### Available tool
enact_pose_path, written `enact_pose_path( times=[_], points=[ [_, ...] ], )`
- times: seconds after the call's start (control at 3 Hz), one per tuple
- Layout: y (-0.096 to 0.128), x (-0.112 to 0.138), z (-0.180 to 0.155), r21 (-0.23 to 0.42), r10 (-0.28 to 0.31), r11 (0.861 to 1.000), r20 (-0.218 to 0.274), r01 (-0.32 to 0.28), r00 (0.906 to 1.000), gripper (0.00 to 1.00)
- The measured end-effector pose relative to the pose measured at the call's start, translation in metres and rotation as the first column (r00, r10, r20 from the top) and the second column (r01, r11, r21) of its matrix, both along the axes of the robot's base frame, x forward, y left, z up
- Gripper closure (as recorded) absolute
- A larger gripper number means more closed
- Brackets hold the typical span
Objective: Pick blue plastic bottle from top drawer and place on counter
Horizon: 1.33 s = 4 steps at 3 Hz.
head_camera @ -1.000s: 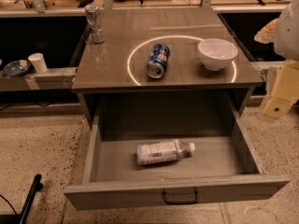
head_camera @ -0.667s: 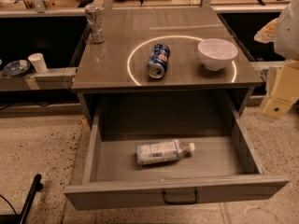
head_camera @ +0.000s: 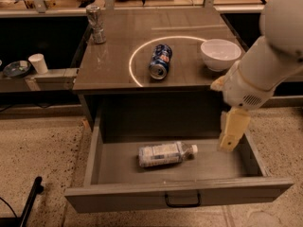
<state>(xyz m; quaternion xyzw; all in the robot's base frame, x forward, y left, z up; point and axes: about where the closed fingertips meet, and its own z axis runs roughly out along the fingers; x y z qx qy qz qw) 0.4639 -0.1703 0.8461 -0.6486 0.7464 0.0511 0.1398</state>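
Inspector: Moved since a second ago: the arm, in from the right edge. Its gripper [head_camera: 233, 130] now hangs over the right side of the top drawer [head_camera: 180, 194].

Clerk: Its state?

Inspector: Fully open. It holds nothing. The blue plastic bottle [head_camera: 164, 154] lies on its side mid-drawer, cap toward the right edge, apart from the gripper.

Clerk: Step in hand?

Inspector: Approach, in my judgement. Next it should descend leftward, close on the bottle's body, then lift it to the counter [head_camera: 113, 60].

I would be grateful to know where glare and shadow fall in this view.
Camera view: the glossy grey-brown counter shows a bright white ring and streaky glare; the recess behind the open top drawer is dark; the blue-labelled plastic bottle inside is evenly lit; the pale gripper hangs over the drawer's right side.
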Motion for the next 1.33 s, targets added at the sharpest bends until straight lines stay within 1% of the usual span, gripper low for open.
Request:
enact_pose_path(
  times=[0.33,0.67,1.0,1.33],
  points=[
    [0.044,-0.001,-0.1,0.079,0.091,0.993,-0.108,-0.083,0.99,0.0],
    [0.071,0.0,-0.139,0.121,0.148,0.984,-0.137,-0.132,0.9795,0.0],
    [0.097,0.005,-0.18,0.119,0.203,0.975,-0.131,-0.188,0.9703,0.0],
    [0.111,0.015,-0.208,0.083,0.264,0.963,-0.1,-0.256,0.9594,0.17]
  ],
)
